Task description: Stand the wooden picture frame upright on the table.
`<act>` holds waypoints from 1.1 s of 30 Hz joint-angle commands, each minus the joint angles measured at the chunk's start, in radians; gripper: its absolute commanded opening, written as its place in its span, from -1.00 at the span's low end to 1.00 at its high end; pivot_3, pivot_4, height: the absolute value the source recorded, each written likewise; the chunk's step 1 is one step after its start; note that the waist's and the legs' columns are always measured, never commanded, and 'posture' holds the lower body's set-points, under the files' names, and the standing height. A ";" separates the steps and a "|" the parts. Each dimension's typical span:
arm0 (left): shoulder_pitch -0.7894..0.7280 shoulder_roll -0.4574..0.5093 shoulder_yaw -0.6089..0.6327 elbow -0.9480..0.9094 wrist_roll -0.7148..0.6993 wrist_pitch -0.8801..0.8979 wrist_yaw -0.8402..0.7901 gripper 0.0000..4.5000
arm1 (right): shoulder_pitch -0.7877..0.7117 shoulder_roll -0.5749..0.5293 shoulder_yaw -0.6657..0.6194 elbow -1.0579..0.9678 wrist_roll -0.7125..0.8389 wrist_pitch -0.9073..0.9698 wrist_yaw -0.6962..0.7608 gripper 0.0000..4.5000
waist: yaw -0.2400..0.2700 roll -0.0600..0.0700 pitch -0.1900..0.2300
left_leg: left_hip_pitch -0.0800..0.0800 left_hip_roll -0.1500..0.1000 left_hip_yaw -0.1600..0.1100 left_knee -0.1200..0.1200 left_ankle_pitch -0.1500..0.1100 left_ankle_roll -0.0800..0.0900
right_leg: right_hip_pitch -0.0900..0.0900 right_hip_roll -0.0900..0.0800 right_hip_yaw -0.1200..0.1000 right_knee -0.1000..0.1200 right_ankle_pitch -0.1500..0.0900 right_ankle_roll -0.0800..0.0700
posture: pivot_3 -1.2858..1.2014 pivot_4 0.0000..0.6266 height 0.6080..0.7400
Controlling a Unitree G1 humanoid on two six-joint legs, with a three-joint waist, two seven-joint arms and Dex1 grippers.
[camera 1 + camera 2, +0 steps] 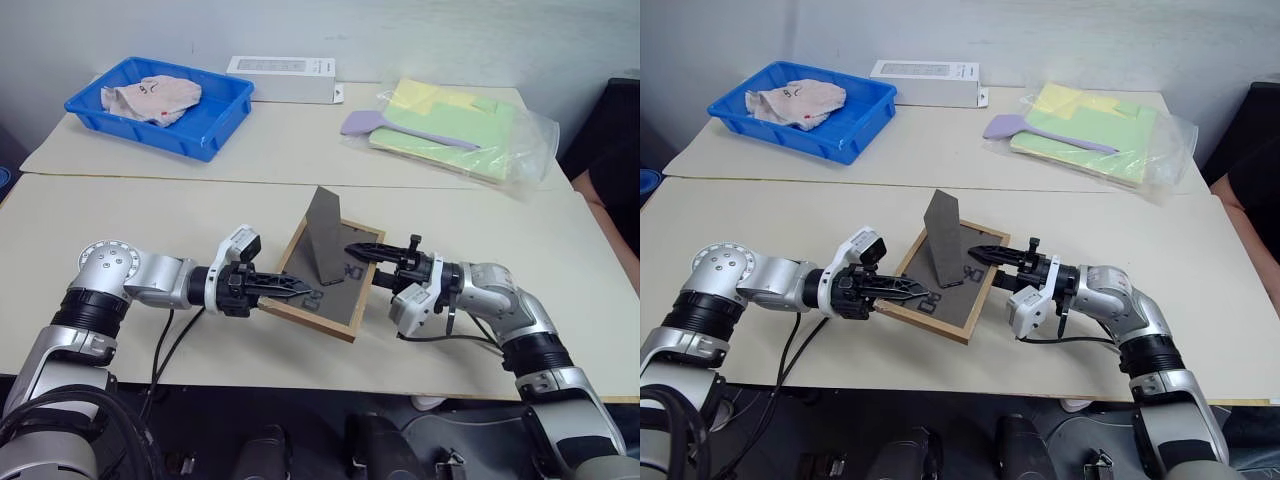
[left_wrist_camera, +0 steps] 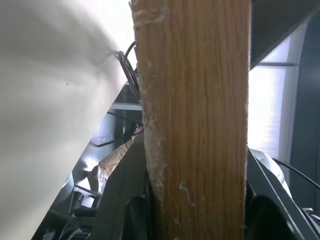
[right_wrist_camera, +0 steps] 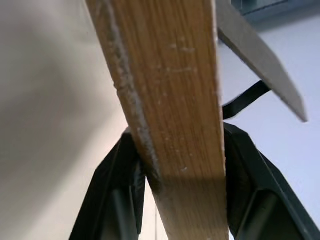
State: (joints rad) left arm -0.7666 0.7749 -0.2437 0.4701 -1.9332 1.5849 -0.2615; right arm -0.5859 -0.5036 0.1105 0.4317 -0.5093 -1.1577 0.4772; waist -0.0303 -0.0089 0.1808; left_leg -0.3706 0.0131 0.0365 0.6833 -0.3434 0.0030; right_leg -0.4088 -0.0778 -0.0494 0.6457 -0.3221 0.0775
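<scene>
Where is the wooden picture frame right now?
The wooden picture frame is near the front edge of the table, back side up with its stand folded out, gripped between the left gripper and right gripper.

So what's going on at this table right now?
The robot holds the wooden picture frame between both grippers, back side up, with its stand folded out. The left gripper grips one wooden edge, the right gripper the opposite edge. The frame sits tilted just over the table, not yet upright.
</scene>
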 commanded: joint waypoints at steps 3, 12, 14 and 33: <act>0.075 0.006 0.150 -0.217 -0.039 -0.160 0.106 -0.03 | -0.018 -0.025 -0.010 -0.006 0.009 0.013 -0.104 -0.34 | 0.000 0.000 0.000 | 0.000 0.000 0.000 0.000 0.000 0.000 | 0.000 0.000 0.000 0.000 0.000 0.000 | 0.03 -0.52 1.00; 0.334 0.158 0.510 -0.383 0.409 -0.513 -0.207 0.54 | 0.047 -0.087 0.062 -0.070 0.324 0.134 0.011 -0.44 | -0.007 0.000 0.000 | 0.001 0.001 0.000 -0.001 0.001 -0.001 | 0.000 0.000 0.000 -0.002 -0.001 -0.002 | 0.03 -0.52 1.00; 0.411 0.171 0.519 -0.451 0.630 -0.723 -0.375 0.54 | 0.082 -0.089 0.063 -0.121 0.502 0.264 0.084 -0.44 | -0.003 0.001 0.000 | 0.001 0.001 0.000 -0.001 0.001 -0.001 | 0.000 0.000 -0.001 -0.002 -0.001 -0.002 | 0.03 -0.52 1.00; 0.437 -0.038 0.373 -0.569 1.290 -1.399 -0.788 1.00 | 0.093 0.043 -0.199 0.011 1.203 1.408 0.300 -0.44 | 0.002 0.001 0.001 | 0.000 0.001 0.002 -0.002 -0.001 0.002 | -0.001 -0.001 0.000 0.000 -0.001 -0.001 | 0.03 -0.52 1.00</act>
State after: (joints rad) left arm -0.3106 0.7377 0.1092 -0.0733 -0.6421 0.1812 -1.0463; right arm -0.4927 -0.4590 -0.0589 0.3930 0.7322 0.2297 0.7948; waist -0.0282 -0.0075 0.1814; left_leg -0.3703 0.0142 0.0381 0.6816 -0.3443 0.0053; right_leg -0.4091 -0.0789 -0.0496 0.6457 -0.3227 0.0762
